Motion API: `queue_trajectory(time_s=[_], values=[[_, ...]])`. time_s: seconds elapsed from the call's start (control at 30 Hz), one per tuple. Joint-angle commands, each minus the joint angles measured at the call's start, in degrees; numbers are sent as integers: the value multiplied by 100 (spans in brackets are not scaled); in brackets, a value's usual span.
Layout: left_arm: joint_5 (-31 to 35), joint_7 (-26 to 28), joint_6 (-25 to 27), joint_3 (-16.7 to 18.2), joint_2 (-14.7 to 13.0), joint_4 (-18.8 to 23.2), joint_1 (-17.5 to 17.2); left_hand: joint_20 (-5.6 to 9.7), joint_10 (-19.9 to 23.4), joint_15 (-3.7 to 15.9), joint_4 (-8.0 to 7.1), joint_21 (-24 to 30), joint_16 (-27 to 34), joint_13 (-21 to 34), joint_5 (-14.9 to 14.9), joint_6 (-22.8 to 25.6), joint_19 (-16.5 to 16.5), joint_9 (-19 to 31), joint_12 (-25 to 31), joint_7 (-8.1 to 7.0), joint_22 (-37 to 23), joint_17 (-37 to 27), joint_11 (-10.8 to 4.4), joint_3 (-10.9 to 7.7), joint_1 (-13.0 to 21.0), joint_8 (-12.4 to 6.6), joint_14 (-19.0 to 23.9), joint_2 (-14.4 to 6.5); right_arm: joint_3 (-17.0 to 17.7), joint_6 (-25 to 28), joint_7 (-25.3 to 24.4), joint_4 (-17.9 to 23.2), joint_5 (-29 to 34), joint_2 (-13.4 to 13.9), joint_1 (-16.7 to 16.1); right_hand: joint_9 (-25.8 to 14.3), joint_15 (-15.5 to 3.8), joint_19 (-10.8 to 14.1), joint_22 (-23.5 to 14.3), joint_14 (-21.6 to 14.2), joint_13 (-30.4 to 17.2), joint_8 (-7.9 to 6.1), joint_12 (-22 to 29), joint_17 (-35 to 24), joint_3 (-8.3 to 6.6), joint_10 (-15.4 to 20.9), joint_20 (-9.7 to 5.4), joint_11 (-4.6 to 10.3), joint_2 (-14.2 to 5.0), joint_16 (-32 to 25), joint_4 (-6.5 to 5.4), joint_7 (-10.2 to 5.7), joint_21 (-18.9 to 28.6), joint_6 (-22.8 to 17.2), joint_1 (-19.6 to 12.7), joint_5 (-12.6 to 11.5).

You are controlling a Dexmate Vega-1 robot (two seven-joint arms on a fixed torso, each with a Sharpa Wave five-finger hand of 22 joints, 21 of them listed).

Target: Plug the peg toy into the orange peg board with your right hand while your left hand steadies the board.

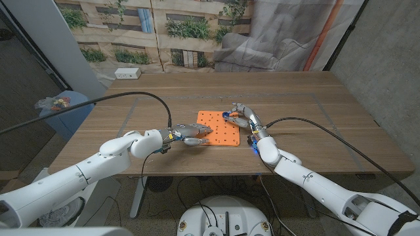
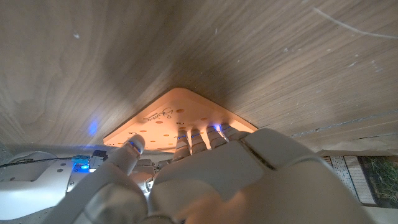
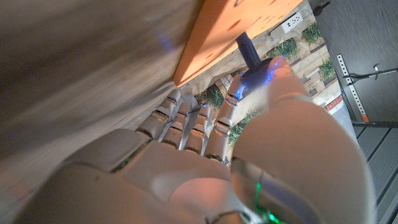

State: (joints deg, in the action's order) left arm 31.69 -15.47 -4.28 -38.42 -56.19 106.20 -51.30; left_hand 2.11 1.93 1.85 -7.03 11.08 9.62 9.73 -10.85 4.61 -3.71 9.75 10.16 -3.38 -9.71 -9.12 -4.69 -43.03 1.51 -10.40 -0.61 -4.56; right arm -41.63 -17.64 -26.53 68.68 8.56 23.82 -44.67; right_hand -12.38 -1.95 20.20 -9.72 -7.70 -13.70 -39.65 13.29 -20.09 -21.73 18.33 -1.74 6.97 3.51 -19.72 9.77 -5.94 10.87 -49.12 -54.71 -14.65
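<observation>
Wooden table [image 1: 328,118] lay broad around the orange peg board [image 1: 220,128]; left hand [image 1: 190,134] pressed its near-left edge, right hand [image 1: 244,119] pinched the dark peg toy [image 3: 250,56] at its right edge, seen from the right wrist.

Peg board [image 1: 220,129] orange; peg toy [image 3: 249,55] dark blue; table [image 1: 315,111] brown wood grain.

A white power strip [image 1: 126,73] lies at my table's [image 1: 328,118] far left corner. Beyond it hangs a backdrop [image 1: 164,29] printed with a building and plants.
</observation>
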Motion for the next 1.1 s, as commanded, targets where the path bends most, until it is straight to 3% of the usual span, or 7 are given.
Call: queue_trajectory(time_s=[0.03,1.1], values=[[3,22,-11,12,2,-10,-14,794,221,448,27,17,37,16,11,43,36,31,40,-2,-28,-38,31,-40,6,-34,149,-483,-11,46,-4,32,28,7,-15,-133,-390,59,-19,-8,-24,-77,0,-7,-26,26,-3,-1,-288,-34,-37,-567,48,-644,-342,-23],[20,33,18,6,7,26,-43,791,219,439,48,17,35,16,13,42,44,31,39,-2,-28,-36,46,-50,13,-32,149,-482,88,190,-4,165,-170,20,-139,-131,-380,69,-19,-27,-25,-54,-5,-10,-12,29,6,5,-297,-35,-42,-565,48,-640,-331,-36]])
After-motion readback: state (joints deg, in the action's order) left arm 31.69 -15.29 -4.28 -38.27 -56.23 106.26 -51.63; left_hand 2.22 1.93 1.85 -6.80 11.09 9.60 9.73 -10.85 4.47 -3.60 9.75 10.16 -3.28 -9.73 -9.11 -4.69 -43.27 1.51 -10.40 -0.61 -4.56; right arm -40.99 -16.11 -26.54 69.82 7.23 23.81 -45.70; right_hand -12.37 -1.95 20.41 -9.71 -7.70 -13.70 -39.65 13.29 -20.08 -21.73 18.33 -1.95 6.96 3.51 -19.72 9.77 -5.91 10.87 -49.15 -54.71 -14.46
